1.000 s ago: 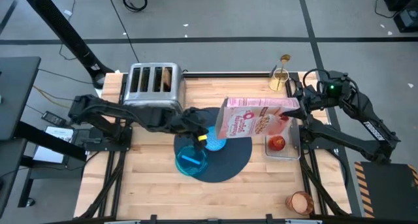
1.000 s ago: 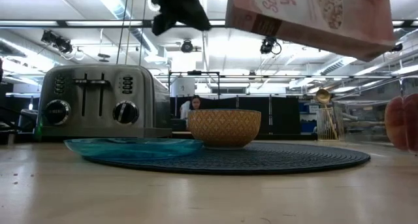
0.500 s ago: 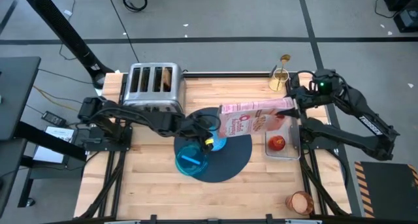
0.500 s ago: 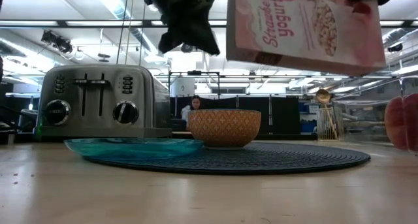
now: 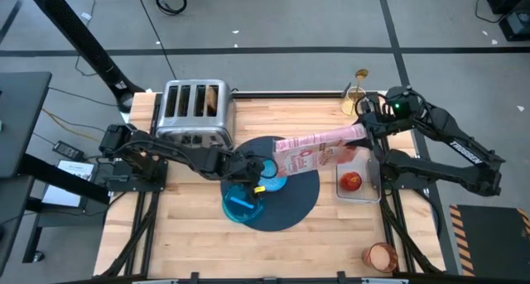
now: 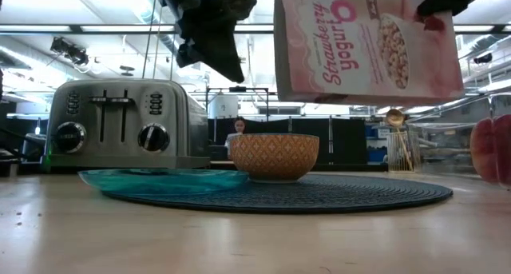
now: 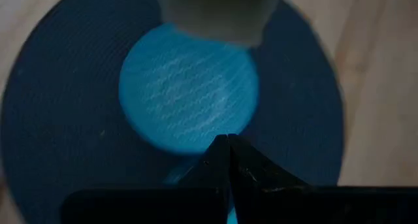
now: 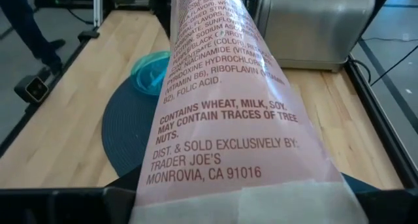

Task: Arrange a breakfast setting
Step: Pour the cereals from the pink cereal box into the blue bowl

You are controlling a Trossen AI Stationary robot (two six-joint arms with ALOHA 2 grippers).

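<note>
A pink cereal box (image 5: 315, 151) hangs over the round dark mat (image 5: 290, 203), with my right gripper (image 5: 362, 133) shut on its right end. The box's free end is above the small bowl (image 6: 274, 156), which stands on the mat. The teal plate (image 5: 242, 203) lies on the mat's near left edge. My left gripper (image 5: 257, 170) hovers shut just left of the box, above the bowl (image 7: 189, 87), touching nothing. The toast slice (image 5: 214, 98) sticks up from the toaster (image 5: 195, 110). A red fruit (image 5: 352, 181), an amber cup (image 5: 381, 255) and a gold spoon (image 5: 359, 75) are on the right. My right gripper holds the cereal box by the end nearest the table's right edge (image 8: 287, 198), one finger on each broad face; the box itself hides the pads. The fingers come from the right, slanting down, along the box. The box is lifted clear, on edge, stretching left over the mat.
The toaster stands at the far left of the wooden table. The red fruit lies in a clear plastic container right of the mat. The spoon stands in a holder (image 5: 354, 98) at the far right. The cup sits at the near right corner.
My right gripper has rolled its wrist, turning the cereal box onto its edge, so its printed front now faces the table's near side; the box has also sunk a little. My left gripper has come down toward the bowl, staying shut.
</note>
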